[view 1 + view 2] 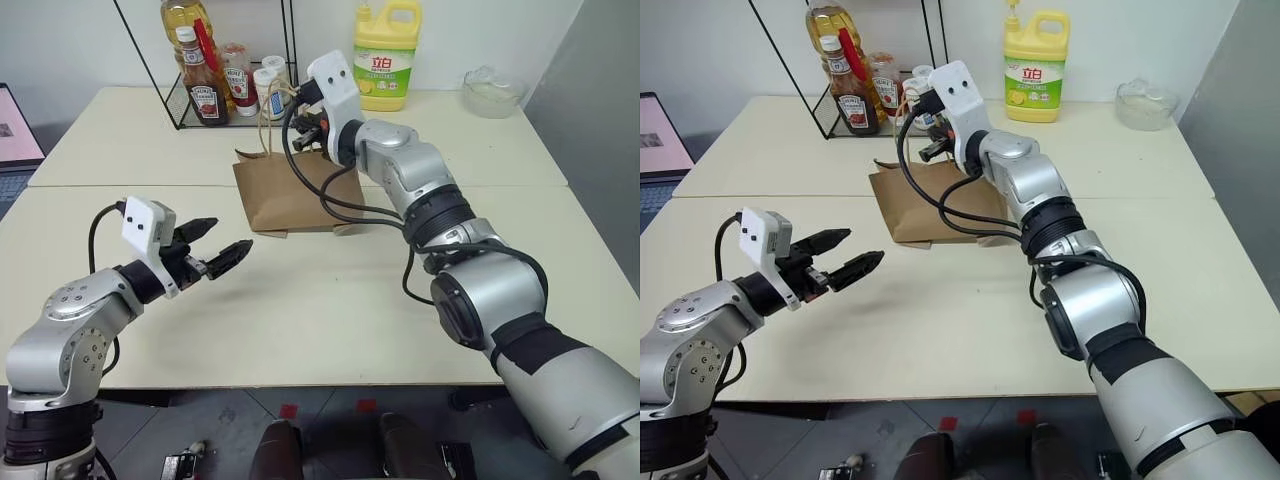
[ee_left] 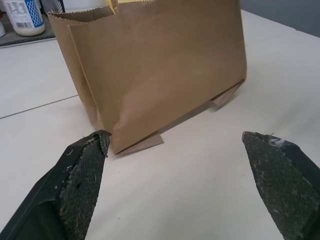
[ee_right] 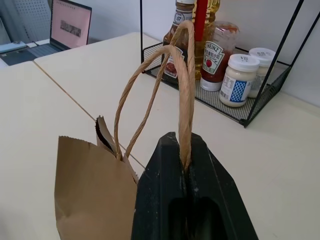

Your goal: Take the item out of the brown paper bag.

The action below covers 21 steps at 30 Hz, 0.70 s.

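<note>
Your right pincer (image 3: 186, 150) was clamped shut on one twisted-paper loop handle (image 3: 186, 90) of the brown paper bag (image 1: 290, 195), holding it up above the bag's mouth, while the second handle (image 3: 135, 95) arched free just beside it. The bag stood upright on the cream tabletop (image 1: 330, 310), its base slightly creased and its mouth facing up. You could not see the item in any view, so whether the bottle lay inside could not be told. Your left pincer (image 1: 218, 248) hovered level above the tabletop, near the bag's front face but apart from it, fingers (image 2: 82, 170) spread wide and holding nothing. Behind the bag stood a black wire rack (image 3: 240, 107) with ketchup bottles (image 1: 205, 92) and jars, and a yellow detergent jug (image 1: 386, 55) farther along.
</note>
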Tool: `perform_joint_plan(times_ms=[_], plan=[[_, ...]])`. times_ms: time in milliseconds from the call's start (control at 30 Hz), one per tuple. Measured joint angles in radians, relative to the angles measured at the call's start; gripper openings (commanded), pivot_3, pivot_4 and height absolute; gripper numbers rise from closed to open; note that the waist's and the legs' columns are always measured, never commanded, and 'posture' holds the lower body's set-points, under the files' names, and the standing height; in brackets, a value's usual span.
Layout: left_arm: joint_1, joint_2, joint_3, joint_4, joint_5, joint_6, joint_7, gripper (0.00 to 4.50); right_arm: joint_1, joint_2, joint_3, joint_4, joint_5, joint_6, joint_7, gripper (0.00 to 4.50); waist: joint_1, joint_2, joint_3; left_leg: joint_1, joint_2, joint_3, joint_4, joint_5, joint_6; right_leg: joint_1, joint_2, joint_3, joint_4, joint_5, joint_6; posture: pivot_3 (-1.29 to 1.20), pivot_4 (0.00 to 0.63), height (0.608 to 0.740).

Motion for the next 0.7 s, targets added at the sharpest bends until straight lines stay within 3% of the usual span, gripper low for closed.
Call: perform_joint_plan(times_ms=[200,367,600,700], plan=[[0.004,-0.002,-0.004,-0.004,0.003,-0.002,-0.001,4.5,0.037,-0.02,0.003,-0.065,-0.011,0.029,0.006,2.37,0.0,0.0,0.0,0.0,0.0,0.0,0.0,0.0,0.0,0.0,0.0,0.0,0.0,0.0,0.0,0.0,0.15,0.74],[0.002,-0.004,-0.009,-0.017,0.003,0.0,0.009,4.5,0.085,-0.047,0.019,-0.149,-0.018,0.075,0.035,4.23,0.0,0.0,0.0,0.0,0.0,0.0,0.0,0.0,0.0,0.0,0.0,0.0,0.001,0.0,0.0,0.0,0.15,0.74],[-0.078,0.003,-0.02,-0.028,-0.001,0.02,0.021,4.5,0.272,-0.214,0.058,-0.559,-0.003,0.27,0.176,4.23,0.009,-0.001,-0.001,0.0,0.0,-0.001,0.001,0.0,0.0,0.0,0.0,-0.001,0.001,0.0,0.0,0.0,0.15,0.74],[-0.126,0.015,-0.028,-0.02,-0.001,0.03,0.019,4.5,0.405,-0.32,0.061,-0.839,0.044,0.388,0.24,4.23,0.01,-0.001,-0.001,-0.001,0.0,-0.002,0.001,0.0,0.0,0.001,0.0,-0.001,0.0,0.0,0.0,0.0,0.15,0.74]])
